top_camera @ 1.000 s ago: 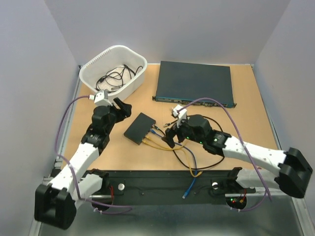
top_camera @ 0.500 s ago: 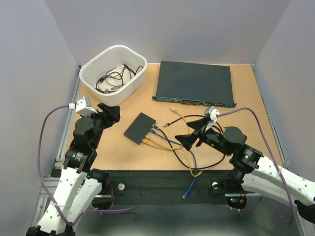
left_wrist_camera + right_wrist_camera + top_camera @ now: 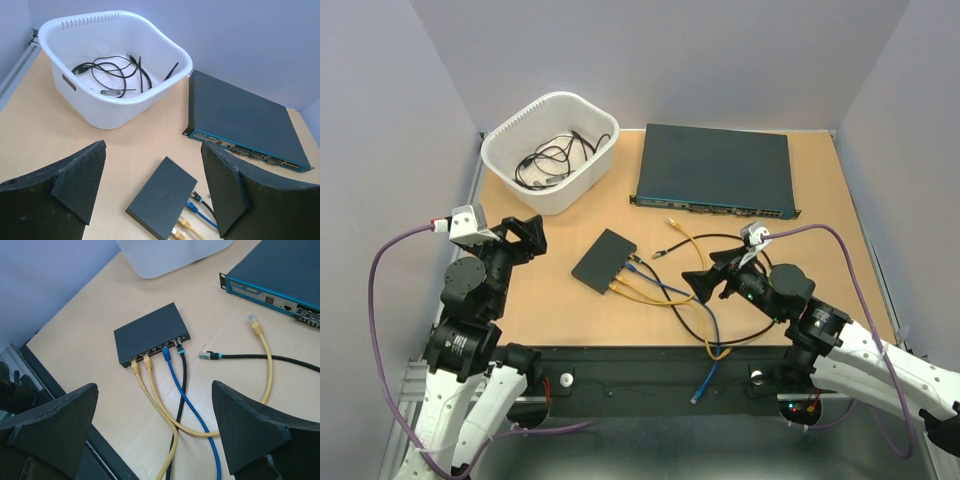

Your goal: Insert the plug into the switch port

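Two pincers in view, both released and empty.

Left gripper [image 3: 527,234]: jaws spread wide, nothing between them. It sits at 9 o'clock of the small flat black rectangular box [image 3: 604,259], apart from it.

White plastic slotted basket [image 3: 576,186]: 10 o'clock corner of the tan wooden table [image 3: 820,200], with a tangle of thin black cords [image 3: 548,158] inside.

The small box lies flat mid-table, turned askew. Its row of switch ports [image 3: 156,350] runs along the edge facing 4 o'clock in the top view. Four plugs are seated there (read off the right wrist view, left to right): first yellow plug [image 3: 134,365], second yellow plug [image 3: 147,360], blue plug [image 3: 165,352], black plug [image 3: 179,346]. Their cables trail off toward 5 o'clock and cross one another.

Loose ends on the table:
- A black cable end with a teal band [image 3: 205,355] lies at 3 o'clock of the box, near it but not touching.
- A yellow cable end [image 3: 255,322] lies at 2 o'clock, nearer the big unit.

Large dark blue-grey flat metal unit [image 3: 715,165]: 1 o'clock of the table, port-lined face toward the arms.

Right gripper [image 3: 710,275]: jaws wide apart, gripping nothing. It is at 3 o'clock of the small box, beyond the loose black end, over the cable loop; it is well clear of the cables.
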